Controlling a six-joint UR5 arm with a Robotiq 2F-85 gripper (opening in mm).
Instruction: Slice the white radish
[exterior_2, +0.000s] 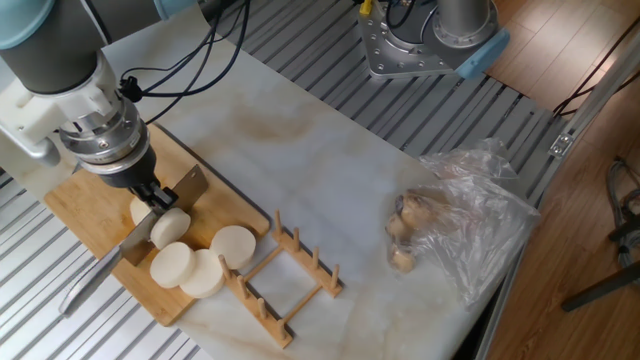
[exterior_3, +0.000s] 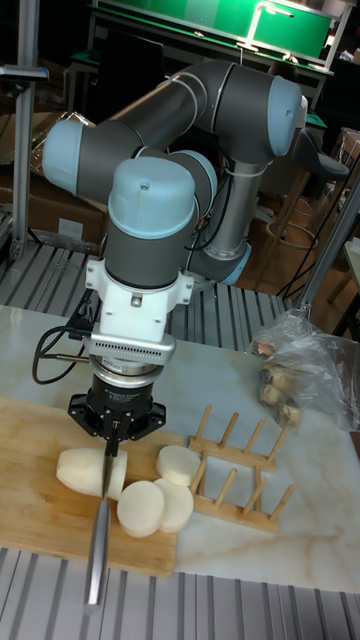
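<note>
- gripper (exterior_2: 150, 193) points straight down over the wooden cutting board (exterior_2: 85, 215), jaws closed on a knife (exterior_2: 130, 243); blade clamped between the fingers
- knife blade flat and wide near the gripper, the metal handle running off toward the board's front edge; in the tall fixed view the knife (exterior_3: 100, 520) stands edge-down in the radish
- white radish (exterior_2: 150, 218) lies on the board right under the gripper: a stub (exterior_3: 83, 471) on one side of the blade, a partly cut slice on the other
- three round slices (exterior_2: 200, 268) lie loose on the board next to the stub, two overlapping, one nearer the rack
- wooden dish rack (exterior_2: 285, 280) with upright pegs sits on the marble top (exterior_2: 320, 170), touching or just beside the board's right corner; closest thing to the slices
- clear plastic bag (exterior_2: 470, 225) with brownish lumps sits well apart, near the far right table edge
- arm's own base (exterior_2: 425, 40) stands at the back on the slatted metal table
- black cables hang from the arm's wrist above the board
- arm's bulk hides the back part of the board in the tall fixed view
</note>
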